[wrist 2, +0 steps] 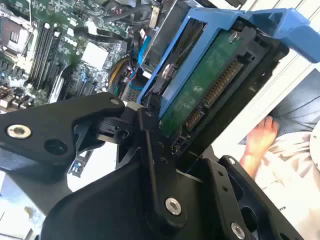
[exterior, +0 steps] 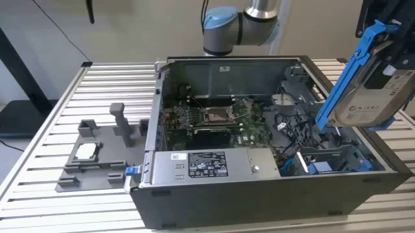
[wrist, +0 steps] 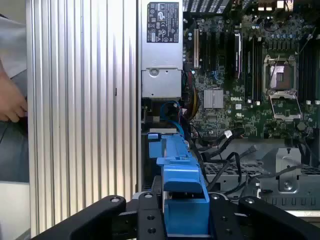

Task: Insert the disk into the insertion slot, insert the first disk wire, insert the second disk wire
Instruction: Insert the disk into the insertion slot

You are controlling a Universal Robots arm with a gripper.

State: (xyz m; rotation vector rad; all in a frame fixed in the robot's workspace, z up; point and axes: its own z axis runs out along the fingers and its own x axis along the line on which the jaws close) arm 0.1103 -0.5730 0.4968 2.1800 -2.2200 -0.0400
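Note:
My gripper (wrist: 182, 212) is shut on the disk (exterior: 372, 94), a silver-grey drive with a white label in a bright blue carrier (wrist: 175, 160). In the exterior view the disk hangs tilted on edge above the open PC case's right side. Its green circuit board and connector (wrist 2: 210, 95) show in the second wrist view, between the black fingers (wrist 2: 150, 145). The insertion slot (exterior: 331, 160), a grey cage with blue fittings, sits below the disk in the case's front right corner. Black wires (exterior: 292, 131) and a blue cable (wrist: 172, 107) lie loose inside the case near the slot.
A grey labelled power-supply box (exterior: 207, 165) lies along the case's front, left of the slot. The motherboard with its square socket (exterior: 217, 114) fills the case's middle. A grey fixture (exterior: 97, 150) stands on the slatted table (exterior: 110, 82). A person's hand (wrist 2: 260, 137) rests beside the table.

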